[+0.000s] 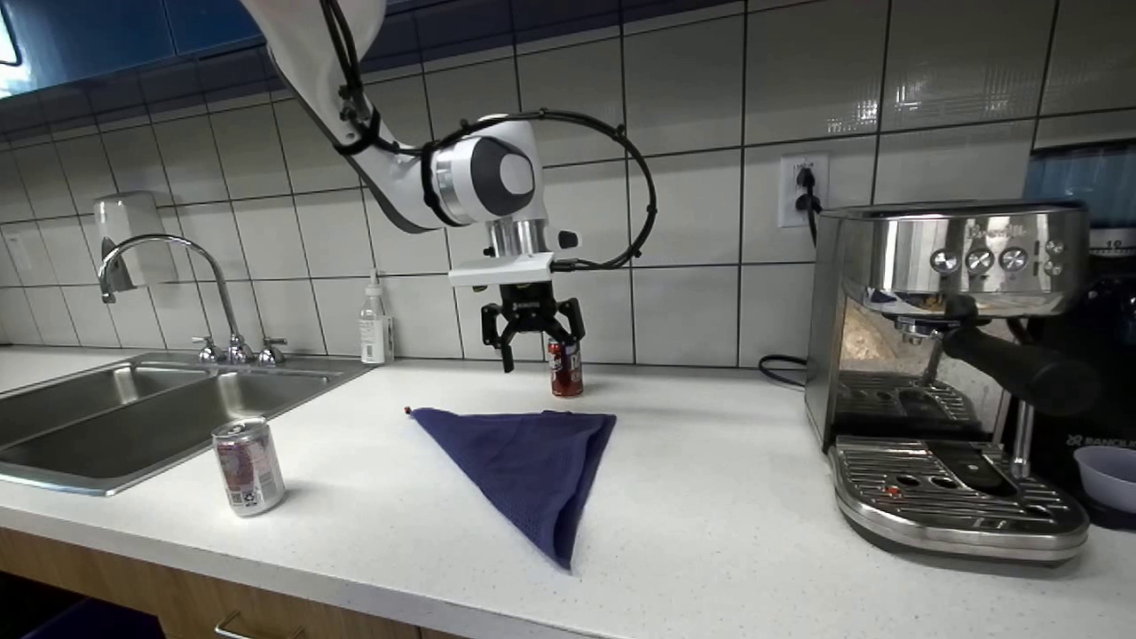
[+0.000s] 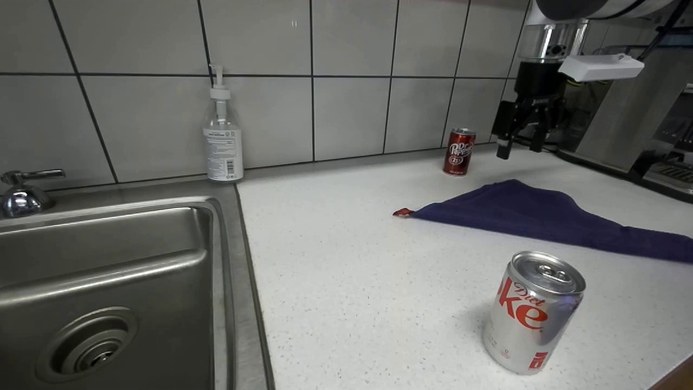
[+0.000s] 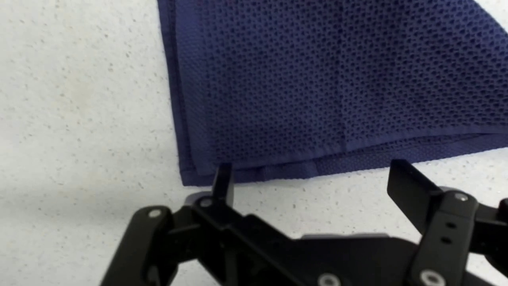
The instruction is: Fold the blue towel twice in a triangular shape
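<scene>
Gripper (image 1: 539, 351) spread wide, mid-frame in an exterior view; blue towel (image 1: 524, 461) triangular on the counter (image 1: 710, 497), lower center. Can't see inside silver can (image 2: 533, 314) or red can (image 2: 459, 151). Towel's right end (image 2: 668, 246) and sink (image 2: 162, 287) cut off in an exterior view.

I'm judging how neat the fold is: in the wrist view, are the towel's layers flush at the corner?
No: the towel shows a strip of its lower layer past the upper layer's edges there.
</scene>
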`<state>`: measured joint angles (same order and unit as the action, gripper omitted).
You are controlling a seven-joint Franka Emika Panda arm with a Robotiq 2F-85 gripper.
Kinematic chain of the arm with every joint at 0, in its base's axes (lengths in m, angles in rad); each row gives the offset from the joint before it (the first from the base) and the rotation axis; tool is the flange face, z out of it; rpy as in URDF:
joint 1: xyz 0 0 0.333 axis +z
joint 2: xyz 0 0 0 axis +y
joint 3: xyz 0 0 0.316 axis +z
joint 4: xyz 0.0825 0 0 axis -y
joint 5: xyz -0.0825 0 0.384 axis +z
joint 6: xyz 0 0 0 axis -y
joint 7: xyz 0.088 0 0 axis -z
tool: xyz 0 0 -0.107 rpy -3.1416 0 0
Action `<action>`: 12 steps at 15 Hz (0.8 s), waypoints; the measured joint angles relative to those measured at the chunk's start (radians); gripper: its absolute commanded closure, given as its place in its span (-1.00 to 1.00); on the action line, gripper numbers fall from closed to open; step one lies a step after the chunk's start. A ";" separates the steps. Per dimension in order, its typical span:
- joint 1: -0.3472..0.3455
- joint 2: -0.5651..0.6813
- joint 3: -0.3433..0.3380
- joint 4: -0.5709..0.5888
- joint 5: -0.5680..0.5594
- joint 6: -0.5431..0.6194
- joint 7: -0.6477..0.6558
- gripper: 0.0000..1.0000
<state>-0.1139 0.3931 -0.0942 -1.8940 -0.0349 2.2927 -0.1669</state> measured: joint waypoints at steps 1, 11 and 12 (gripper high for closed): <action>0.006 0.000 0.009 -0.001 0.000 0.009 -0.008 -1.00; 0.045 0.000 0.065 -0.002 0.007 0.019 -0.006 -1.00; 0.050 0.000 0.066 -0.002 0.008 0.018 0.003 -1.00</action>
<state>-0.0642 0.3932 -0.0280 -1.8958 -0.0273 2.3111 -0.1639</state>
